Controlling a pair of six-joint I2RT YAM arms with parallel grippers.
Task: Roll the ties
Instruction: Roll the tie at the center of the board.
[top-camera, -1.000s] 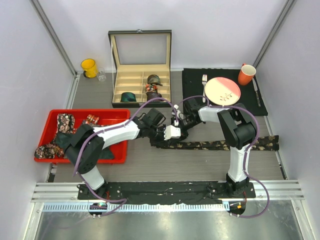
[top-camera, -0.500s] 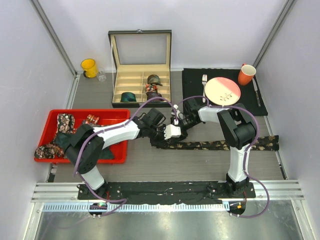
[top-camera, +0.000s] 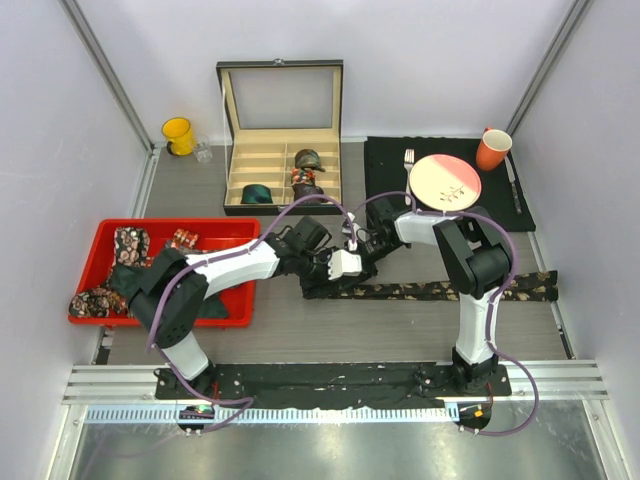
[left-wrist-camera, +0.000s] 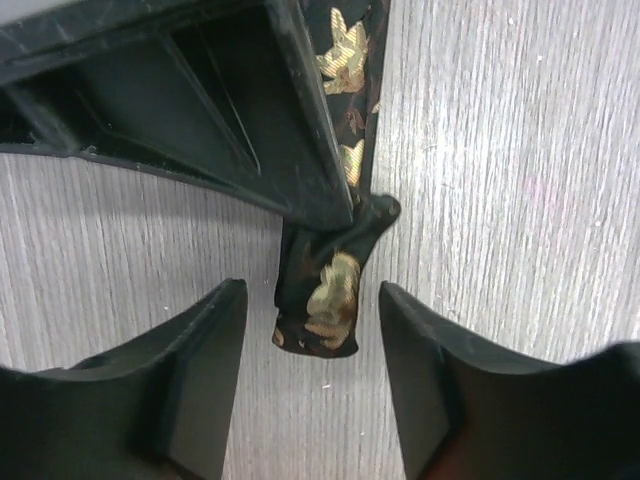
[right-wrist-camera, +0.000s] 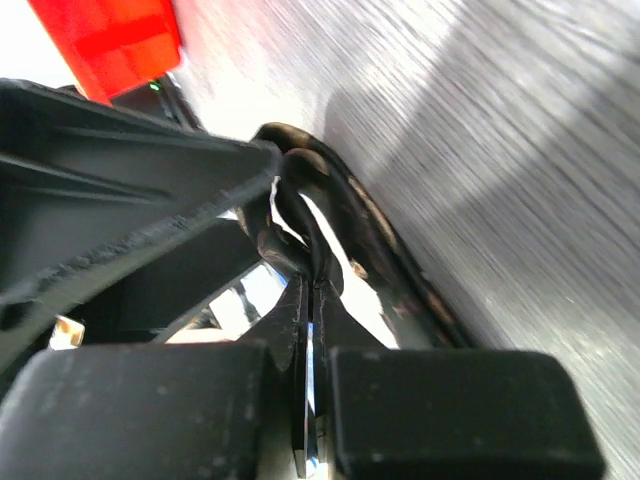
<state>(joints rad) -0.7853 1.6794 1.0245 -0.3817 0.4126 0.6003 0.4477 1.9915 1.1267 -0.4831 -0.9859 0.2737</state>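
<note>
1. Dark floral fabric marks the tie (top-camera: 440, 290) in hand, which is laid flat on the worktop (top-camera: 400, 325) in front of the arms, between the red bin (top-camera: 215, 228) and the right edge.
2. Its long axis is run left to right, roughly parallel to the near edge. The worked tip is pointed left, toward the bin, and the other end is stretched out to the right.
3. The start of the roll is judged to be the step in hand: only a small fold is gathered at the left tip, and the rest of the strip is seen uncoiled.
4. The right gripper (right-wrist-camera: 308, 300) is pressed together on a thin fold of the fabric close to the tip, and a small loop is raised just beyond its pinch.
5. The left gripper (left-wrist-camera: 310, 295) is spread, with the tie's tip set between its fingers (left-wrist-camera: 200, 360). A gap is seen on each side, so nothing is pinched by it.
6. Next, a closing of the left gripper on the tip is probably called for, then a turn over the held fold so that a tight core is made. Soft cloth could spring open if slack is allowed.
7. Further back, coiled ties (top-camera: 307, 158) are seen in a compartmented box (top-camera: 280, 95).
</note>
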